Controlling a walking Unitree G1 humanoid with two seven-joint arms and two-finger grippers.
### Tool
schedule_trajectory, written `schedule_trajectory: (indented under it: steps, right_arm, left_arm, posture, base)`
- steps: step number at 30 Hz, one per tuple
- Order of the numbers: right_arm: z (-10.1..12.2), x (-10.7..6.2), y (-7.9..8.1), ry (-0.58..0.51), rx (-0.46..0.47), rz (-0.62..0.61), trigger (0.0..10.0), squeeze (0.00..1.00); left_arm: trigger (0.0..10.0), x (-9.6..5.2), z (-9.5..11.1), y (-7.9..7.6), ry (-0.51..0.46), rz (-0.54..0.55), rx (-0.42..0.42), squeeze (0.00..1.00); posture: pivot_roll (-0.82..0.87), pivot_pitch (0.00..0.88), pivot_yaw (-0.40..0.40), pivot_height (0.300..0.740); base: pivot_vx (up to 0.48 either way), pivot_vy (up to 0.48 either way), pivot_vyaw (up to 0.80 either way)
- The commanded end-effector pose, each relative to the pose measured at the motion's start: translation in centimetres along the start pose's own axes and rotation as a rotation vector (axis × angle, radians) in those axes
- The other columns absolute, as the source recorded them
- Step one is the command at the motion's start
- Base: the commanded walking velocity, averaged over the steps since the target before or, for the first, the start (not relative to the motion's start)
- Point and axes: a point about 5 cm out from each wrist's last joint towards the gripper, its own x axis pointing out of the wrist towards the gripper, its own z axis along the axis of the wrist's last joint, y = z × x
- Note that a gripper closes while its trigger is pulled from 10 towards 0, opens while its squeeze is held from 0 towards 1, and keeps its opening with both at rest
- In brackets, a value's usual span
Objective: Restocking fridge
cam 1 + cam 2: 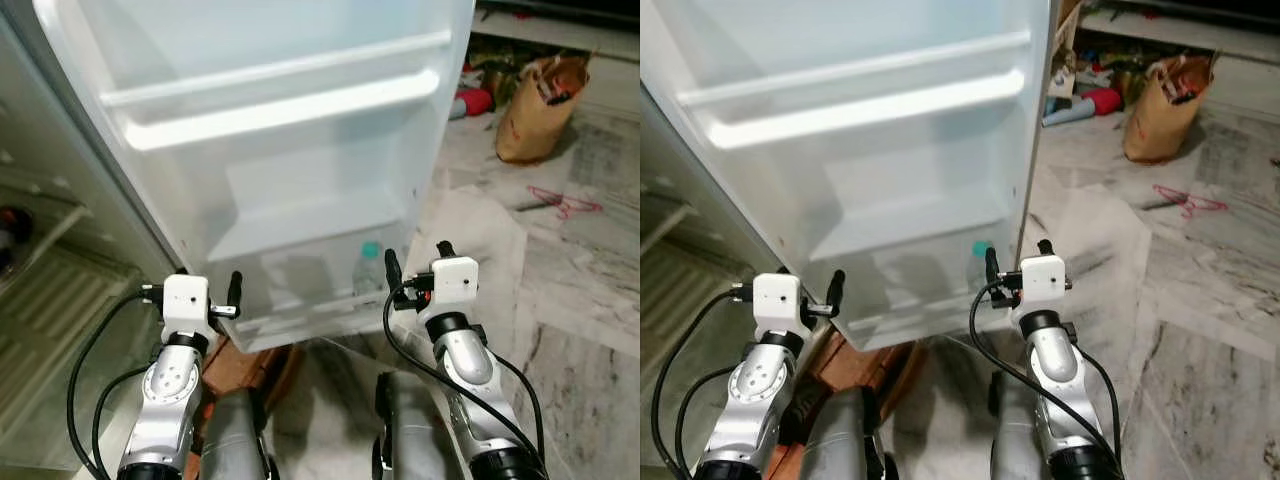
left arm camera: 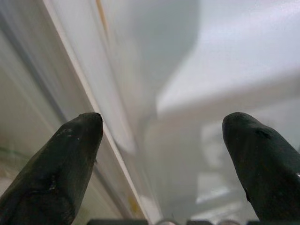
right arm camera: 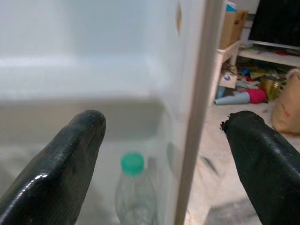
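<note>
The white fridge door (image 1: pixel 290 190) stands open in front of me, its inner shelves facing me. A clear water bottle with a green cap (image 1: pixel 369 270) stands in the lowest door bin (image 1: pixel 300 305), near the door's right edge. My right gripper (image 1: pixel 418 258) is raised just in front of that bin, open, and holds nothing. In the right wrist view the bottle (image 3: pixel 133 187) sits low between the fingers, with the door's edge (image 3: pixel 194 117) crossing the gap. My left gripper (image 1: pixel 208 283) is open at the door's lower left corner, close to the plastic.
The fridge's inside (image 1: pixel 45 290) with its shelves lies to the left. A brown paper bag (image 1: pixel 540 105) stands on the marble floor at the back right. Clutter (image 1: pixel 1085 100) lies beside it and a red wire hanger (image 1: pixel 560 203) in front.
</note>
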Motion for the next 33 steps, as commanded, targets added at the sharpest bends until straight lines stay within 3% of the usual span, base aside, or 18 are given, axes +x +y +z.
schedule_trajectory:
  steps: [1,9,21,33]
  right_arm:
    - [0.69,0.27,0.12,-0.023,0.000,0.008,10.0,0.00]
    - [0.79,0.42,-0.41,-0.020,-0.014,0.004,10.0,0.00]
    - [0.23,0.34,-0.35,0.017,-0.005,0.012,10.0,0.00]
    - [0.20,0.41,-0.25,0.020,-0.014,0.016,10.0,0.00]
  left_arm:
    - [10.0,0.21,0.30,-0.10,-0.016,-0.003,0.007,0.00]
    - [10.0,0.42,0.40,-0.39,-0.028,0.000,-0.005,0.00]
    - [10.0,0.48,-0.05,-0.91,-0.002,0.009,-0.013,0.00]
    - [10.0,0.65,-0.15,-1.02,0.008,0.004,0.005,0.00]
  posture:
    - [-0.05,0.000,0.052,0.695]
    - [-0.06,0.000,0.048,0.740]
    - [-0.06,0.000,0.044,0.740]
    - [-0.07,0.000,0.051,0.740]
  base:
    - [0.000,0.000,0.00]
    - [0.000,0.000,0.00]
    - [0.000,0.000,0.00]
    - [-0.282,-0.138,0.00]
